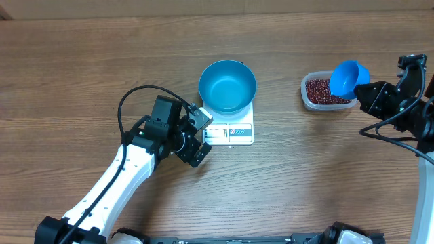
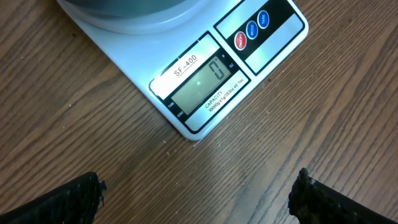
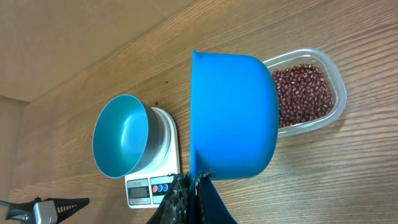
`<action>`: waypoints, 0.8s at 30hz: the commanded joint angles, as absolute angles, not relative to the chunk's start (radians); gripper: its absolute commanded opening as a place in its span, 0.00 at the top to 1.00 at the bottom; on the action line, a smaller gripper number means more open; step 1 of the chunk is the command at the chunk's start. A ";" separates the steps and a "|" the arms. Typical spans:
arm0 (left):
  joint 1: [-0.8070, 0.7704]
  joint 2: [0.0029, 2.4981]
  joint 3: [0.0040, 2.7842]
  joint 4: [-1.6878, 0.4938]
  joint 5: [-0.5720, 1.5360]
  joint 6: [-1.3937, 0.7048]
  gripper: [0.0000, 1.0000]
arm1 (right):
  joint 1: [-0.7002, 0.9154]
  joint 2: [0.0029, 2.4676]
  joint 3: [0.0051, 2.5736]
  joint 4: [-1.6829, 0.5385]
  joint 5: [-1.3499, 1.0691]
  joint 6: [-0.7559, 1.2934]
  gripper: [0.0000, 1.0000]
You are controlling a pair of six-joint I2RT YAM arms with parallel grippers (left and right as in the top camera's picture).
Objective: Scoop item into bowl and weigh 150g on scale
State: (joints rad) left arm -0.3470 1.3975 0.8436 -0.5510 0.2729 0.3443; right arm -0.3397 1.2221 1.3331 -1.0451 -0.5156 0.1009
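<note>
Left wrist: scale (image 2: 205,68) ahead of wide-spread empty left fingers (image 2: 62,202); right fingers (image 3: 180,202) clamp scoop (image 3: 233,115).

Scale (image 2: 205,74): "SF-400" above display (image 2: 200,89); display reads "0"; "CAPACITY" printed beneath, finer print and button lettering illegible

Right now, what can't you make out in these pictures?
Scoop, right wrist view: its inside faces away, so any contents are hidden.
Beans, right wrist view: part of the heap lies behind the scoop.
Bowl, left wrist view: cut off by the top edge.
Scale display, overhead view: too small to read.
Left gripper, left wrist view: only its tips show at the bottom edge.
</note>
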 commanded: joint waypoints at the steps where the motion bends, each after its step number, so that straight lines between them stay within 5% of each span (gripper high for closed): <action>1: -0.353 1.402 0.838 -0.544 0.281 0.352 0.01 | -0.343 1.221 1.332 -1.037 -0.508 0.099 0.96; 24: -0.353 1.402 0.838 -0.538 0.281 0.352 0.00 | -0.343 1.224 1.332 -1.044 -0.507 0.099 0.96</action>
